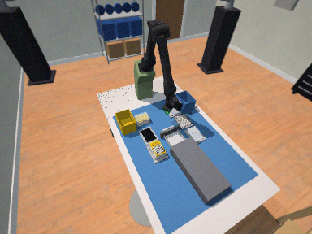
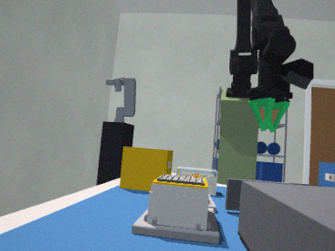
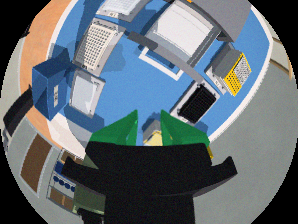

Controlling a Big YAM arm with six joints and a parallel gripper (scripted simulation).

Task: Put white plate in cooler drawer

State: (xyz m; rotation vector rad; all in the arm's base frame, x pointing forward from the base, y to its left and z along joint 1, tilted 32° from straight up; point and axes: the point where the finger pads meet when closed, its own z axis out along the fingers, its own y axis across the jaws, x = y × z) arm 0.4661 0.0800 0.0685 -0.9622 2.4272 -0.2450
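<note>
Little of the task looks done: the gripper (image 1: 167, 110) hangs above the bench, away from the cooler (image 1: 200, 170), on the side of the drawer (image 1: 175, 139). Its green fingers stand a modest way apart with nothing between them. The drawer seems to be pulled out of the cooler toward the arm, with its white handle (image 1: 170, 131) at the front. The inside shows pale, and in these views nothing can be made out lying in it. The lamp of the cooler cannot be made out. So it is judged that the plate is not yet picked up, and that picking, placing between the ribs and shutting the drawer are all left. Three pale plates lie in a row beside the drawer, each one further from the cooler: the first (image 1: 196, 134) near the cooler's front corner, a dotted one (image 1: 184, 120) after it, and the third (image 1: 175, 111) furthest, by the blue bin (image 1: 186, 101). No nest label can be read, so it cannot be told for sure which is the plate of N3. The third lies almost under the gripper, a little to its side, and in the exterior view the gripper is high above the bench, so it touches none of them. The yellow bin (image 1: 126, 122) and the tip box (image 1: 158, 149) stand on the other side of the drawer from these plates
</note>
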